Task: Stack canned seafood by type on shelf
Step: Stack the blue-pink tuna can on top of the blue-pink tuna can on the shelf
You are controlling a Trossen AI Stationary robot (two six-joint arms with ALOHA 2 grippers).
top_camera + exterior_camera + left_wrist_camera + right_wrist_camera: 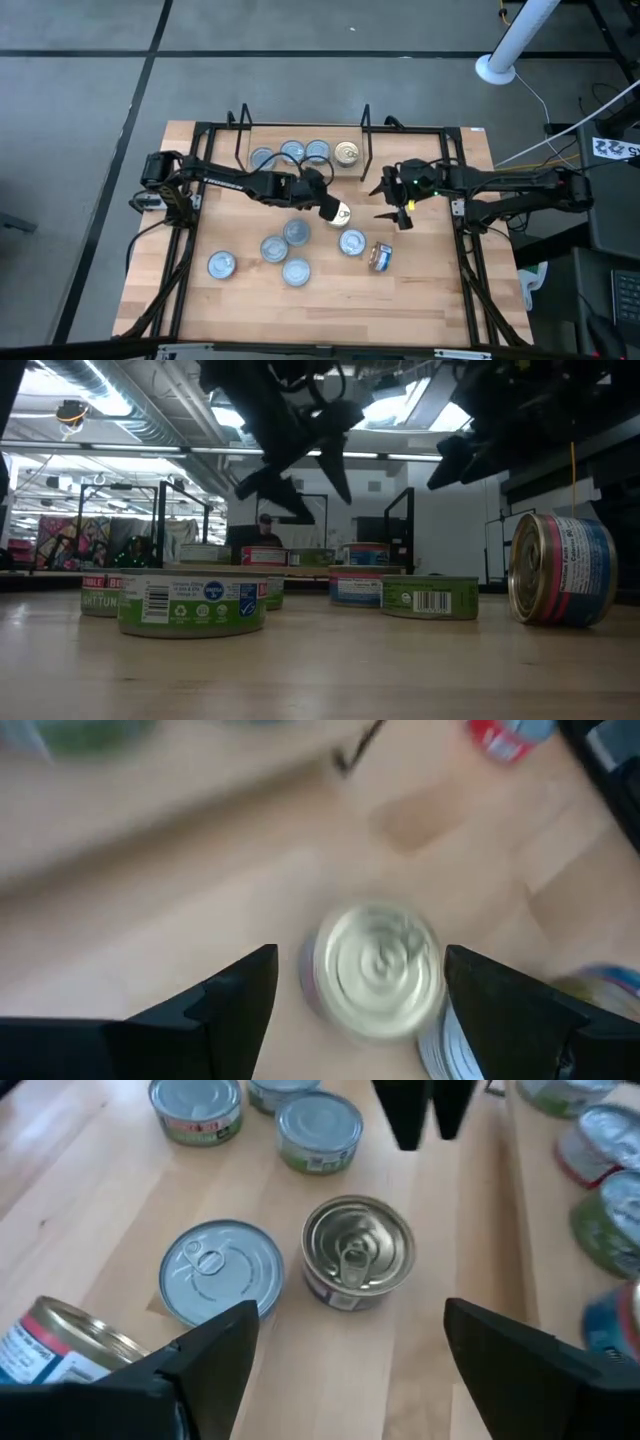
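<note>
Patience over the gold-lidded can [341, 212] is what this pick seems to call for — it stands upright on the wooden counter [430, 290], just on the near side of the shelf [300, 140] and toward its right end. The left end effector [322, 203] hangs directly over it with its fingers spread apart, empty, the can centred between them in the left wrist view. My judgement: come straight down, keep the fingers level with the can's side wall rather than its rim, and close only once both straddle it, since a silver-lidded can [351, 242] sits just beside it, farther from the shelf, and could be nudged. The right end effector [398, 205] waits a little to the right of the gold can, fingers also apart and holding nothing; it should stay clear.

Shelf first: a low rack of thin black wire uprights at the counter's far edge, already holding three silver-topped cans [291, 152] and one gold-topped can [347, 153] at the row's right end. Loose cans lie farther from the shelf than the gold one — five silver lids [284, 253], three of them clustered, with green and red labels in the low view — and one can tipped on its side [380, 257], blue and red label showing.
</note>
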